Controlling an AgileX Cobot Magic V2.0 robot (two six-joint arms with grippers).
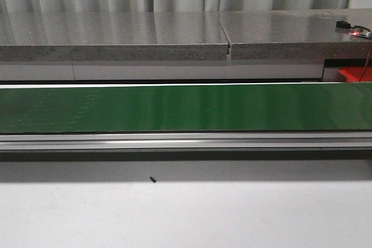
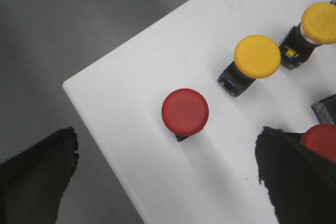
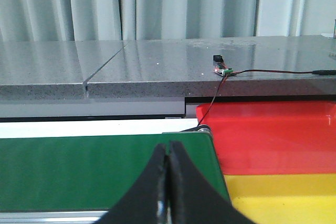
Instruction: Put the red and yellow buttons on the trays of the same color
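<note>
**Buttons seen from above near the white surface's corner; trays beside the belt**

In the left wrist view a red button (image 2: 185,110) is seen from above, its round cap facing the camera and its axis upright; it is found at mid-frame, near the corner of the white surface (image 2: 126,129). Two yellow buttons, one (image 2: 256,56) to its upper right and another (image 2: 321,23) at the right edge, are seen at a slant so that their dark bases show toward the lower left. A second red cap (image 2: 321,141) is half hidden at lower right behind a finger (image 2: 296,177) of the left gripper (image 2: 168,182). That gripper is held wide apart and nothing is gripped. Grey floor fills the upper left past the surface's edge.

In the right wrist view the right gripper (image 3: 168,182) is pressed together with nothing between its tips. The red tray (image 3: 273,129) and the yellow tray (image 3: 286,198) are seen at lower right, beside the end of the green belt (image 3: 79,166).

In the front view the belt (image 1: 186,107) spans the frame, bare, with a grey counter (image 1: 116,36) behind it.
</note>
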